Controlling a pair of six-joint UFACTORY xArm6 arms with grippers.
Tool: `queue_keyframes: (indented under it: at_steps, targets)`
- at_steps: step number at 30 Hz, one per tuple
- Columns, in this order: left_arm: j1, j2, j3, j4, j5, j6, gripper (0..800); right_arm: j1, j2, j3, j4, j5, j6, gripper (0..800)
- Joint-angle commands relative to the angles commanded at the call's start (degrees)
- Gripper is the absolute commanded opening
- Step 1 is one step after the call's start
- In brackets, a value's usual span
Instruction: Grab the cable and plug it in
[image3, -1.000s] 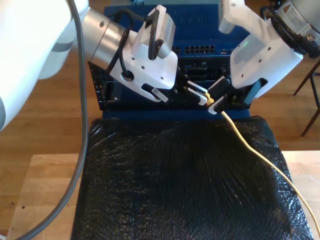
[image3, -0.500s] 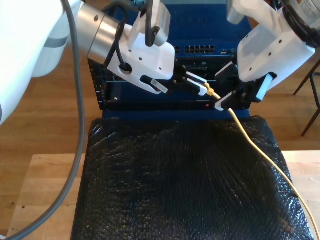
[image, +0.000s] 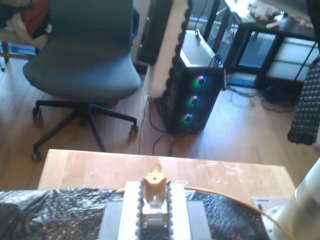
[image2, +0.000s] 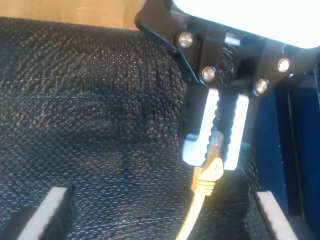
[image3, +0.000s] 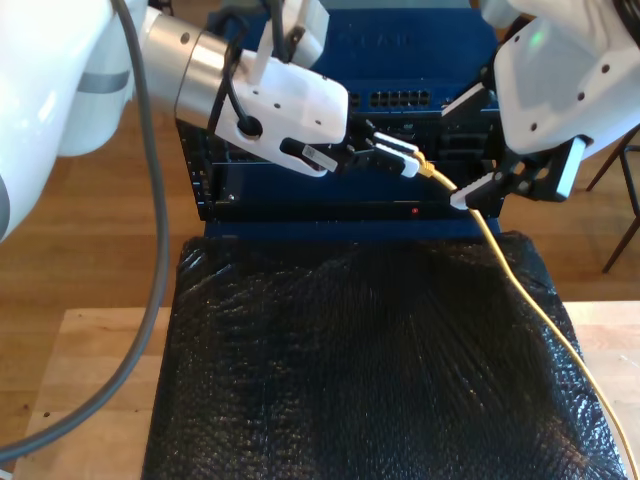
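The pale yellow cable (image3: 530, 300) runs from the exterior view's lower right up across the black mat to its clear plug (image3: 420, 168). My first gripper (image3: 398, 158), on the arm at the exterior view's left, is shut on the plug in front of the blue rack. Its wrist view shows the plug (image: 154, 200) pinched between the white fingers (image: 131, 210). My second gripper (image3: 470, 148) stands open just beside the plug, at the exterior view's right, with the cable passing between its jaws. Its wrist view looks at my first gripper (image2: 218, 150) and the cable (image2: 200, 200).
A blue equipment rack (image3: 400, 100) with a row of ports stands behind the black padded mat (image3: 350, 370), which covers a wooden table (image3: 90, 370). An office chair (image: 85, 65) and a lit computer tower (image: 195, 95) stand on the floor beyond the table.
My second gripper let go of the cable, opened and drew back toward the exterior view's right. My first gripper took the plug and lifted it toward the rack.
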Motion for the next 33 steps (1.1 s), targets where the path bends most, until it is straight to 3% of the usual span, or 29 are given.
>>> queue_keyframes:
  at_steps: [13, 25, 33]
  targets:
    - [3.52, 3.78, -0.88, -5.45, 9.14, -3.52, 3, 0.18, -0.18, -0.44, 0.26, -0.79, -12.31, 800]
    - [4.92, 4.84, -0.79, -8.79, 13.19, -6.42, 3, 0.18, -4.75, 1.58, 4.48, -1.23, -13.54, 799]
    - [6.07, 6.59, -0.79, -9.76, 16.53, -10.90, 3, 0.26, -9.05, 6.77, 4.48, -10.20, -15.65, 799]
